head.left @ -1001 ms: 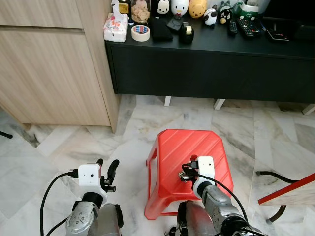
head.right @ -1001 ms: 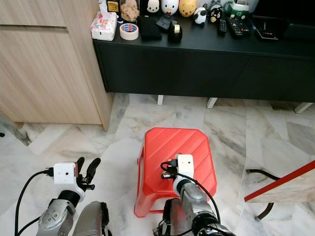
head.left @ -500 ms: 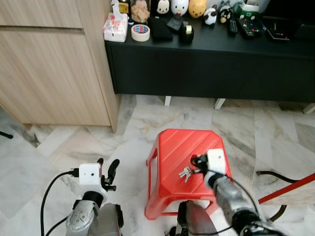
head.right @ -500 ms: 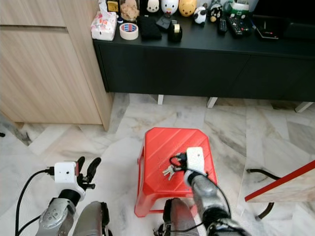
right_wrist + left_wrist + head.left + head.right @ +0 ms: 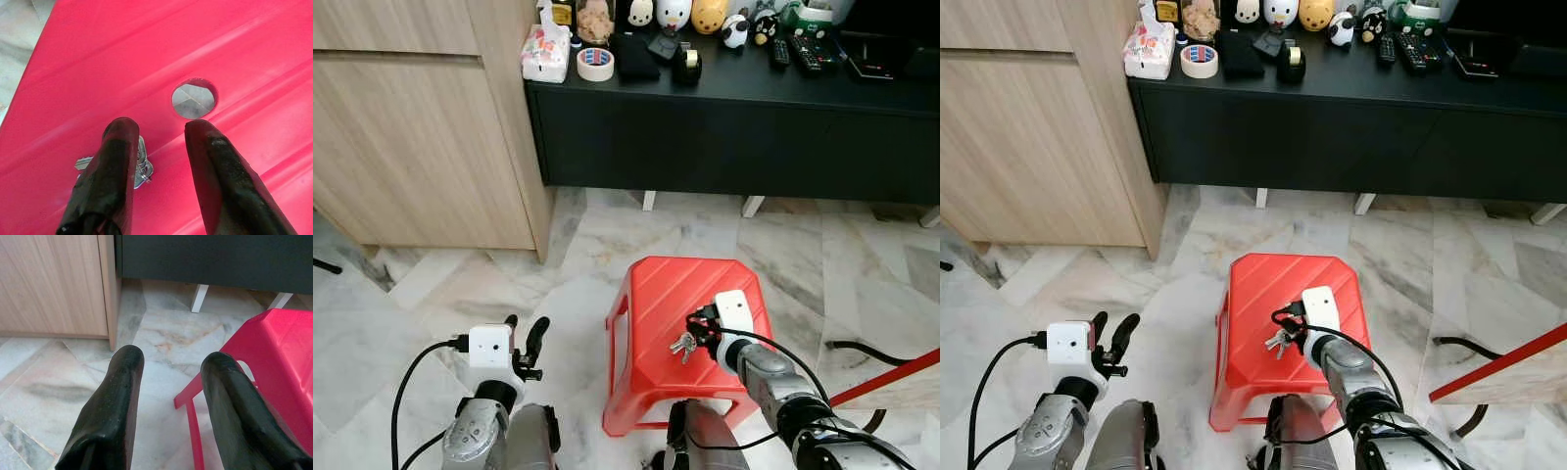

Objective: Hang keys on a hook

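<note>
On top of the red stool [image 5: 680, 304] in front of us, the keys [image 5: 683, 344] lie flat on the ribbed seat, toward its 6 o'clock edge, and our right gripper [image 5: 701, 327] hangs just above them with its 2 black fingers [image 5: 110, 171] spread and holding nothing. From the wrist camera, the bunch peeks out from beside and under one finger, while the other finger stands apart near the round hole [image 5: 193, 98] in the seat, so the keys sit off to one side of the gap rather than squarely between the fingers. We judge the gripper is poised this low and spread to straddle the bunch for a pick-up, and it would need to shift over the keys before closing. Our left gripper [image 5: 524, 338] waits idle at 8 o'clock over the marble floor [image 5: 460, 294], its fingers parted and empty. No hook can be made out yet; the black counter [image 5: 724, 108] with its clutter stands at 12 o'clock.
</note>
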Motion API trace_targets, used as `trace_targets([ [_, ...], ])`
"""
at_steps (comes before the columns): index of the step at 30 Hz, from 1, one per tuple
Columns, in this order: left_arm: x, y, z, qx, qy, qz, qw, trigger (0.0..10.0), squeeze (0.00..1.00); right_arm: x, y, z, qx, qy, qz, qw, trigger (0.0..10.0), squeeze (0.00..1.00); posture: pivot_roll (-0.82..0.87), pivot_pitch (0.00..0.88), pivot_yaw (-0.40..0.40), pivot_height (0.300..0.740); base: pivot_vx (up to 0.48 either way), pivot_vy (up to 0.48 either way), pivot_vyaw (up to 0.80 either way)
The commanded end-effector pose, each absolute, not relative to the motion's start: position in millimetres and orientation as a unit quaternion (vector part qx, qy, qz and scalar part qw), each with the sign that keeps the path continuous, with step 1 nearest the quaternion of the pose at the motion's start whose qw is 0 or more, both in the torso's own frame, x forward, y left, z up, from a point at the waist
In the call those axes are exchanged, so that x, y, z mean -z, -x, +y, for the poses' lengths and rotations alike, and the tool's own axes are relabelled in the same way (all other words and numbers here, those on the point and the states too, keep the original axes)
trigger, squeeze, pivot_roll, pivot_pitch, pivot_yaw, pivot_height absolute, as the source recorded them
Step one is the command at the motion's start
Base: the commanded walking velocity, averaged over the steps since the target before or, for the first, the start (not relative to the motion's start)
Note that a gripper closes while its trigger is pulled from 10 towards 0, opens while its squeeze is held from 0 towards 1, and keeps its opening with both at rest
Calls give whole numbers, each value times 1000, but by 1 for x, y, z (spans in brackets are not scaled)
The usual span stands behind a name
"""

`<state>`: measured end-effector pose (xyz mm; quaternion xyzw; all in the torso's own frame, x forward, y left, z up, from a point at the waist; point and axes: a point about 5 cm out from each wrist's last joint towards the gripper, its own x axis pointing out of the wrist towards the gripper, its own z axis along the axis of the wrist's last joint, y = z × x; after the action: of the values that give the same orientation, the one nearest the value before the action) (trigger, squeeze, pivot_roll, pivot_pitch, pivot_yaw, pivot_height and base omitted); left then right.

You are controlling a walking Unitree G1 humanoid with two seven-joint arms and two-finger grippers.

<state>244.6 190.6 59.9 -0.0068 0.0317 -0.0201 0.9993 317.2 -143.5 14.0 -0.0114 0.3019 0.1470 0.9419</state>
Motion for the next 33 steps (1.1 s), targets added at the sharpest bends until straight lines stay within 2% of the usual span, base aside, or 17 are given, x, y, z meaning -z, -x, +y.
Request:
trace_targets([
  [1, -54, -241, 192, 19, 9, 42, 999, 10000, 0, -12, -316, -146, -145, 17, 314, 938, 10000, 1000, 95, 205, -102, 623, 0, 0, 0],
  [3, -54, -241, 192, 18, 8, 42, 999, 10000, 0, -12, -316, -145, -151, 16, 318, 936, 10000, 992, 96, 205, -101, 623, 0, 0, 0],
  [4, -54, -241, 192, 18, 8, 42, 999, 10000, 0, -11, -315, -144, -154, 14, 321, 935, 10000, 878, 96, 205, -101, 623, 0, 0, 0],
  [5, -54, -241, 192, 17, 8, 43, 999, 10000, 0, -10, -314, -143, -159, 15, 325, 932, 10000, 298, 96, 205, -101, 623, 0, 0, 0],
  [6, -54, -241, 192, 17, 8, 43, 999, 10000, 0, -9, -313, -143, -161, 17, 326, 931, 10000, 0, 96, 205, -101, 623, 0, 0, 0],
  [33, -53, -238, 193, 18, 6, 46, 999, 10000, 0, 3, -302, -143, -166, 28, 354, 920, 10000, 0, 104, 215, -96, 623, 0, 0, 0],
])
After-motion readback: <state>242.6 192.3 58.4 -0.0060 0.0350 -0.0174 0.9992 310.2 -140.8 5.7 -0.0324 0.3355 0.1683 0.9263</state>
